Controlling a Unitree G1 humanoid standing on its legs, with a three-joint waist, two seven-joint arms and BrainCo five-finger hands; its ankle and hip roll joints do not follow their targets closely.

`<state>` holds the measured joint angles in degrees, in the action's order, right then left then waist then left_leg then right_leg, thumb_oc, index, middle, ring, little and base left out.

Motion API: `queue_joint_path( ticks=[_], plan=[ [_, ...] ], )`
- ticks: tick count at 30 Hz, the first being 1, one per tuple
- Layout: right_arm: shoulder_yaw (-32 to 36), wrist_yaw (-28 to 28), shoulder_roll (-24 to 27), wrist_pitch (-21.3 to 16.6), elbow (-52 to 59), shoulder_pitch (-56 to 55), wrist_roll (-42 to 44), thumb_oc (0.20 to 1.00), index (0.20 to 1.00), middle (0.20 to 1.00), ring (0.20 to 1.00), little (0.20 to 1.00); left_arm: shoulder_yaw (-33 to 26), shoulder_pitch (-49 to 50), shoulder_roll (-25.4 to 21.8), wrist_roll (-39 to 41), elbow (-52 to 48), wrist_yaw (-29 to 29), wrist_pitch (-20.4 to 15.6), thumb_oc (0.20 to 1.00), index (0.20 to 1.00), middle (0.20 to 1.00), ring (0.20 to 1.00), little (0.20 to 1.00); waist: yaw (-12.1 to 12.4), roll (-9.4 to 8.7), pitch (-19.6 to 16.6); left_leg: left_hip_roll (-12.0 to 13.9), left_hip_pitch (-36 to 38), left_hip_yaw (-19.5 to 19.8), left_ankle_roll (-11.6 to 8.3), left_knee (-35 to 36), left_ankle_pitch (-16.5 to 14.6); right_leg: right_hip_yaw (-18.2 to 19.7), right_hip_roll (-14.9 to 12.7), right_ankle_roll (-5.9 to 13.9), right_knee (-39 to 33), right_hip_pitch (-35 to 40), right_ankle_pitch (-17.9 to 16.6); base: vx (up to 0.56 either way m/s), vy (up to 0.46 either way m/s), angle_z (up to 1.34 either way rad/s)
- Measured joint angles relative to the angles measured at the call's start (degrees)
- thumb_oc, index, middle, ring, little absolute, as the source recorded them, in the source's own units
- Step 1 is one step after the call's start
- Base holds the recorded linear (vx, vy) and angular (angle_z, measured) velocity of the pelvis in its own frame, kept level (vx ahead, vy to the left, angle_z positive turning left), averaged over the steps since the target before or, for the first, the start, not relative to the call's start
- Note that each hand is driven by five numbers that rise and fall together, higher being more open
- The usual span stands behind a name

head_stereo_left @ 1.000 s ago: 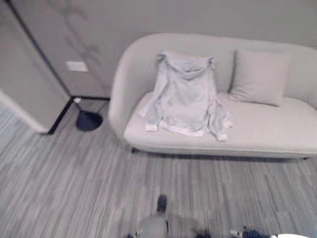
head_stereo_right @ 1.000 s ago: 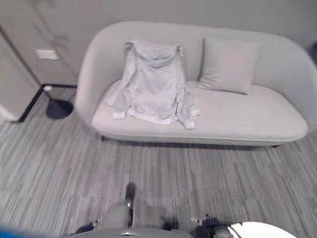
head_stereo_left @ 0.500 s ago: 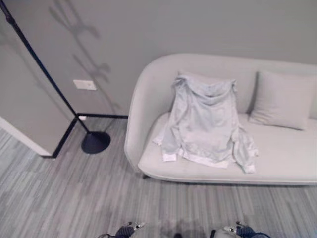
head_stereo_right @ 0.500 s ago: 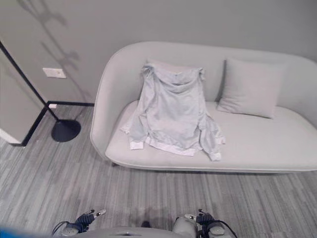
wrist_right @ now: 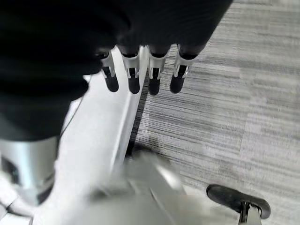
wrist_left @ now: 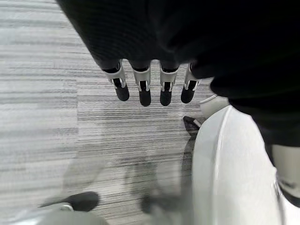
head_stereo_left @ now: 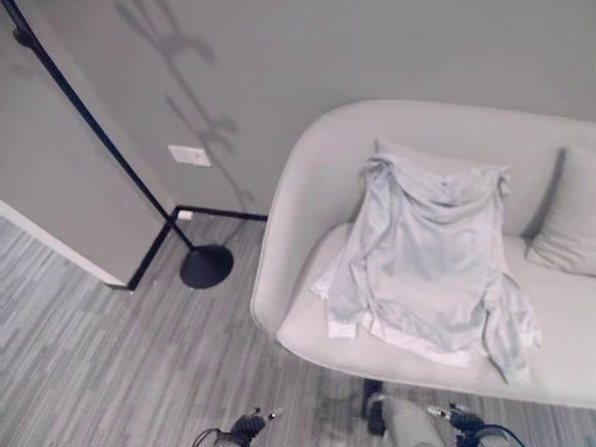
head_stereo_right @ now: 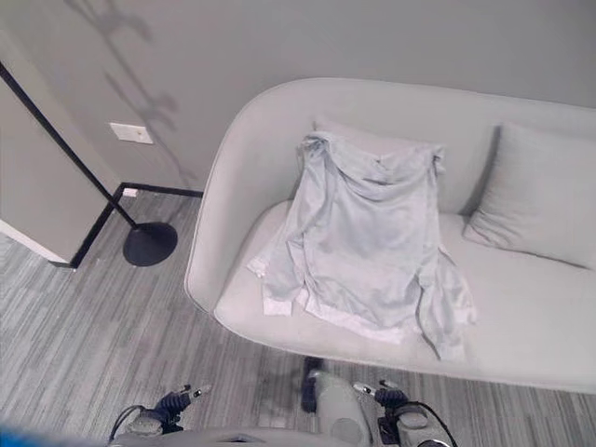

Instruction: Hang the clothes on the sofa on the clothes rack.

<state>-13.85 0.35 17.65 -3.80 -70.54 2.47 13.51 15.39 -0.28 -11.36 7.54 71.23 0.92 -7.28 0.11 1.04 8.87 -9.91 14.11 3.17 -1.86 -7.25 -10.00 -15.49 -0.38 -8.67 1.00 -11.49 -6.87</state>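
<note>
A pale blue-grey jacket (head_stereo_right: pixel 368 242) is draped over the backrest and seat of a light grey sofa (head_stereo_right: pixel 237 196), its sleeves spread out on the seat. The clothes rack shows as a thin black pole (head_stereo_left: pixel 93 130) slanting down to a round black base (head_stereo_left: pixel 207 266) on the floor left of the sofa. My left hand (wrist_left: pixel 144 91) hangs over the carpet, fingers straight and holding nothing. My right hand (wrist_right: pixel 153 80) also hangs low, with straight fingers and nothing in it. Both hands are well short of the jacket.
A grey cushion (head_stereo_right: pixel 545 196) leans on the sofa back to the right of the jacket. A wall with a white socket plate (head_stereo_left: pixel 189 155) stands behind, and a partition corner (head_stereo_left: pixel 65 205) juts out at the left. Striped grey carpet (head_stereo_left: pixel 112 363) lies before the sofa.
The whole picture has shifted as the camera moved: the sofa and jacket now look nearer and further right. The jacket lies as before.
</note>
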Motion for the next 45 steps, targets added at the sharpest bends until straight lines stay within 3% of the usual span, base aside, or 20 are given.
queue_joint_path(
  ticks=[2, 3, 4, 6, 9, 11, 12, 14, 15, 16, 17, 19, 21, 22, 24, 26, 31, 35, 41, 45],
  plan=[
    [-0.1, 0.1, -0.4, -0.4, 1.0, -1.0, 0.0, 1.0, 1.0, 1.0, 1.0, 1.0, 0.1, 0.8, -1.8, 0.1, -1.7, 0.1, -0.1, 1.0, 1.0, 1.0, 1.0, 1.0, 0.5, -0.58, -0.1, 6.1, -0.1, -1.1, -2.05, -0.6, -1.5, 0.1, 0.6, 0.38, -4.9, 4.8, -0.4, 0.23, -0.213, -0.05],
    [-0.2, 0.0, -0.4, -0.6, 2.3, -0.9, 0.0, 1.0, 1.0, 1.0, 1.0, 1.0, -0.3, 0.2, -2.4, 0.1, -1.9, 0.2, -0.1, 1.0, 1.0, 1.0, 1.0, 1.0, 1.2, -0.67, -0.1, 11.9, -2.3, -0.6, -3.9, -3.2, -1.8, 0.4, 1.4, 0.69, -6.2, 6.7, -0.4, 0.2, -0.195, -0.32],
    [-0.3, 0.0, -0.3, -0.8, 2.7, -0.7, 0.1, 1.0, 1.0, 1.0, 1.0, 1.0, -0.4, 0.1, -2.2, 0.2, -1.9, 0.2, -0.1, 1.0, 1.0, 1.0, 1.0, 1.0, 1.3, -0.46, -0.2, 14.0, -4.0, 0.3, -6.06, -5.5, -2.4, 1.0, 1.8, 1.13, -6.3, 7.1, 0.0, 0.19, -0.189, -0.58],
    [-0.7, 0.0, -0.1, -1.6, 3.2, -0.4, 0.1, 1.0, 1.0, 1.0, 1.0, 1.0, -0.6, 0.1, -1.3, 0.2, -1.8, 0.1, -0.1, 1.0, 1.0, 1.0, 1.0, 1.0, 0.7, 0.25, -0.6, 15.1, -4.9, 1.3, -9.13, -8.3, -1.7, 2.0, 2.0, 3.06, -6.3, 8.1, -0.1, 0.19, -0.183, -0.32],
    [-1.1, 0.1, -0.1, -1.5, 3.1, -1.7, 0.2, 1.0, 1.0, 1.0, 1.0, 1.0, -0.7, -2.0, -0.1, 0.2, -1.9, 0.1, -0.2, 1.0, 1.0, 1.0, 1.0, 1.0, -1.3, 0.73, -0.6, 14.8, -8.2, -2.0, -10.19, -17.7, -1.1, 0.6, 1.4, 5.19, -6.2, 10.3, 1.5, 0.2, -0.221, 0.1],
    [-3.2, 0.1, 0.0, -1.5, 2.8, -2.2, 0.4, 1.0, 1.0, 1.0, 1.0, 1.0, -1.3, -2.0, 0.2, 0.3, -1.7, -0.1, -0.1, 1.0, 1.0, 1.0, 1.0, 1.0, -1.1, 0.03, -0.3, 15.4, -12.0, -7.3, -11.46, -28.9, 5.6, 2.1, -0.1, 5.14, -6.4, 13.0, 2.2, 0.11, -0.113, -0.26],
    [-3.6, 0.1, -0.1, -1.5, 2.6, -2.3, 0.4, 1.0, 1.0, 1.0, 1.0, 1.0, -2.2, -1.9, -0.2, 0.3, -1.7, 0.0, -0.1, 1.0, 1.0, 1.0, 1.0, 1.0, -1.2, -0.87, 0.1, 15.6, -13.7, -9.4, -10.33, -33.2, 9.9, 2.5, -1.5, 5.09, -6.6, 14.2, 2.2, 0.13, -0.044, -0.16],
    [-3.3, -0.1, 0.1, -1.4, 2.1, -2.4, 0.5, 1.0, 1.0, 1.0, 1.0, 1.0, -2.2, -2.1, -0.6, 0.3, -2.0, 0.0, -0.4, 1.0, 1.0, 1.0, 1.0, 1.0, -1.3, -1.41, 0.3, 17.5, -15.5, -11.0, -9.05, -32.7, 6.6, 2.9, -2.5, 4.37, -6.6, 15.1, 2.9, 0.12, -0.031, 0.13],
    [-3.0, -0.1, 0.1, -1.4, 2.1, -2.4, 0.5, 1.0, 1.0, 1.0, 1.0, 1.0, -2.1, -2.4, -0.9, 0.4, -2.4, 0.0, -0.5, 1.0, 1.0, 1.0, 1.0, 1.0, -1.1, -1.96, 0.4, 18.3, -17.0, -10.9, -8.83, -29.0, 5.5, 3.3, -3.3, 4.32, -6.6, 15.1, 4.5, 0.1, 0.013, 0.19],
    [-2.4, -0.1, 0.1, -1.4, 2.1, -1.3, 0.5, 1.0, 1.0, 1.0, 1.0, 1.0, -1.8, -2.8, -0.9, 0.4, -3.2, 0.0, -0.8, 1.0, 1.0, 1.0, 1.0, 1.0, -0.4, -2.1, 1.6, 19.0, -18.2, -10.3, -8.9, -19.1, 5.3, 3.3, -4.4, 5.48, -6.6, 15.3, 4.1, 0.12, 0.016, 0.09],
    [-2.4, -0.1, 0.1, -1.5, 2.2, -0.9, 0.5, 1.0, 1.0, 1.0, 1.0, 1.0, -1.7, -2.8, -0.8, 0.5, -3.5, 0.0, -0.8, 1.0, 1.0, 1.0, 1.0, 1.0, 0.0, -2.12, 1.9, 18.9, -18.2, -10.1, -8.73, -14.4, 5.4, 3.3, -4.8, 5.72, -6.6, 15.5, 4.1, 0.09, 0.017, 0.06],
    [-2.3, -0.2, 0.7, -1.5, 2.0, -0.4, 0.5, 1.0, 1.0, 1.0, 1.0, 1.0, 0.1, -3.4, -0.9, 0.8, -2.9, 0.1, -0.9, 1.0, 1.0, 1.0, 1.0, 1.0, 0.3, -1.85, 2.2, 13.9, -17.3, -3.5, -5.75, 6.8, 8.1, 3.2, -6.9, 8.71, -6.7, 15.9, 5.1, 0.06, 0.0, 0.05],
    [-2.3, -0.2, 1.3, -1.8, 2.1, -0.3, 0.5, 1.0, 1.0, 1.0, 1.0, 1.0, 0.2, -2.3, -0.7, 0.8, -2.9, 0.0, -0.9, 1.0, 1.0, 1.0, 1.0, 1.0, 0.8, 0.82, 1.9, 13.6, -17.4, -4.3, -3.2, 9.6, 10.3, 3.8, -5.6, 10.91, -7.0, 16.4, 5.6, 0.09, 0.006, -0.22],
    [-2.4, -0.3, 1.2, -1.7, 2.0, -0.6, 0.5, 1.0, 1.0, 1.0, 1.0, 1.0, 0.2, -1.6, -0.5, 0.8, -2.7, 0.1, -0.8, 1.0, 1.0, 1.0, 1.0, 1.0, 1.2, 2.11, 1.4, 13.1, -15.0, -1.2, -3.0, 12.6, 13.3, 4.4, -5.2, 12.16, -7.0, 17.0, 6.1, 0.08, 0.019, -0.26],
    [-2.4, -0.1, 0.1, -1.7, 1.9, -1.7, 0.5, 1.0, 1.0, 1.0, 1.0, 1.0, 0.1, -0.9, -1.2, 0.8, -3.0, 0.1, -0.9, 1.0, 1.0, 1.0, 1.0, 1.0, 2.0, 0.22, 1.7, 11.4, -14.6, -2.4, -1.31, 12.5, 14.5, 5.2, -7.0, 14.32, -7.0, 17.1, 5.3, 0.08, 0.033, -0.2],
    [-2.4, -0.2, -1.0, -1.7, 1.9, -1.7, 0.5, 1.0, 1.0, 1.0, 1.0, 1.0, 0.0, -0.4, -2.3, 0.7, -2.9, 0.1, -0.8, 1.0, 1.0, 1.0, 1.0, 1.0, 1.7, -1.37, 1.7, 10.3, -14.4, -2.5, -0.56, 12.6, 14.6, 5.2, -8.0, 14.65, -6.9, 17.1, 5.2, 0.07, 0.037, -0.04],
    [-2.4, -0.2, -2.9, -1.7, 2.1, -2.2, 0.5, 1.0, 1.0, 1.0, 1.0, 1.0, 0.0, 0.7, -3.2, 0.7, -3.0, 0.1, -0.8, 1.0, 1.0, 1.0, 1.0, 1.0, 1.6, -1.9, 0.9, 9.8, -11.0, -3.9, -0.15, 12.9, 13.4, 5.5, -8.3, 16.22, -7.0, 19.6, 5.6, 0.07, 0.068, -0.13],
    [-2.4, -0.2, -3.0, -1.7, 2.0, -2.7, 0.5, 1.0, 1.0, 1.0, 1.0, 1.0, 0.0, 1.3, -3.2, 0.7, -3.0, 0.1, -0.9, 1.0, 1.0, 1.0, 1.0, 1.0, 1.5, -1.48, -1.1, 10.6, -10.8, -4.1, -0.54, 12.9, 13.1, 5.9, -7.4, 16.0, -7.0, 19.6, 5.8, 0.03, 0.047, -0.06],
    [-2.5, -0.2, -2.9, -1.5, 2.0, -4.7, 0.4, 1.0, 1.0, 1.0, 1.0, 1.0, 0.2, 2.9, -3.1, 0.7, -2.9, 0.0, -0.8, 1.0, 1.0, 1.0, 1.0, 1.0, 1.6, -2.89, -3.5, 11.8, -11.2, -4.5, -0.8, 12.9, 13.4, 6.6, -6.0, 14.75, -7.0, 18.8, 5.7, 0.0, 0.073, -0.06],
    [-3.3, -0.1, -3.0, -1.5, 1.6, -4.1, 0.2, 1.0, 1.0, 1.0, 1.0, 1.0, 0.3, 2.5, -3.2, 0.7, -2.9, 0.0, -0.8, 1.0, 1.0, 1.0, 1.0, 1.0, 1.9, -3.43, -3.7, 11.7, -12.1, -5.9, -0.42, 12.9, 13.2, 8.0, -6.2, 15.1, -4.5, 15.8, 4.7, -0.11, 0.015, -0.27]
  ],
)
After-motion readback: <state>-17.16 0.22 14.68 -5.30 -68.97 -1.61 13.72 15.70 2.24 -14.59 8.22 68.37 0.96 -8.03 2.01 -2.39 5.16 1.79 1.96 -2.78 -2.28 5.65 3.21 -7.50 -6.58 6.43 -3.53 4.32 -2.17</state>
